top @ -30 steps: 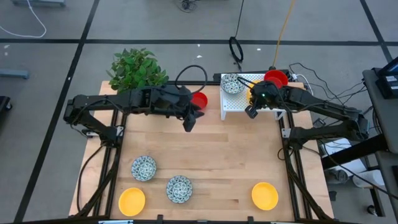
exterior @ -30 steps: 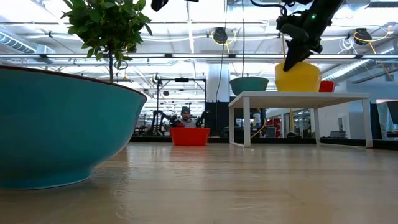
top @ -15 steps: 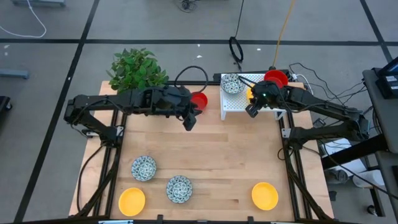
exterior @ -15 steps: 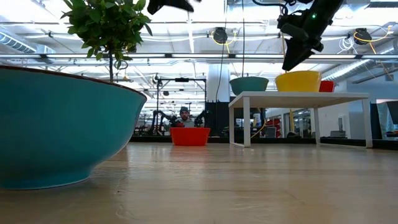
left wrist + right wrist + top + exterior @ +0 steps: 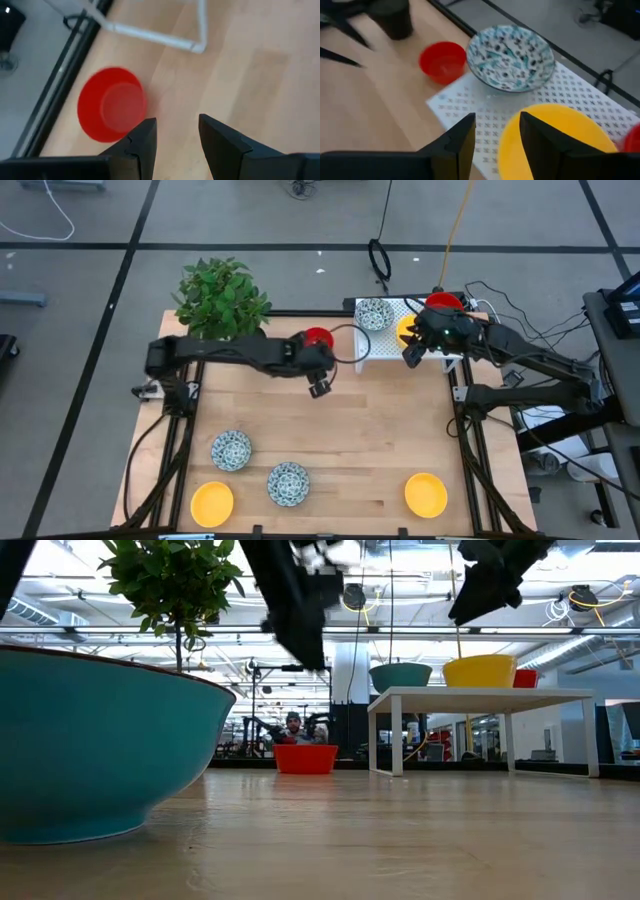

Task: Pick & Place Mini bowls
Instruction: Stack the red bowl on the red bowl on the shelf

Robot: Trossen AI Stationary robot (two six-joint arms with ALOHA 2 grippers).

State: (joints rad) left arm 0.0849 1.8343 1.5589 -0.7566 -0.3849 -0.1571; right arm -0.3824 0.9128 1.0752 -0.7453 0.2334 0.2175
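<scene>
Judging by the layout, the job is partly done: the white rack [image 5: 385,345] carries a patterned bowl [image 5: 374,313], a yellow bowl [image 5: 555,140] and a red bowl [image 5: 443,303]. Just over the yellow one hangs the right gripper [image 5: 411,356], released, empty. The left gripper [image 5: 320,389], fingers parted and empty, hovers beside a red bowl on the table [image 5: 318,338]. Left to move: two patterned bowls [image 5: 231,449] and two yellow bowls [image 5: 212,502], well apart from both grippers.

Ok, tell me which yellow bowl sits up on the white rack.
The yellow bowl under the right claw, beside the patterned bowl on the white rack. The other two yellow bowls lie on the wooden table at its near edge.
</scene>
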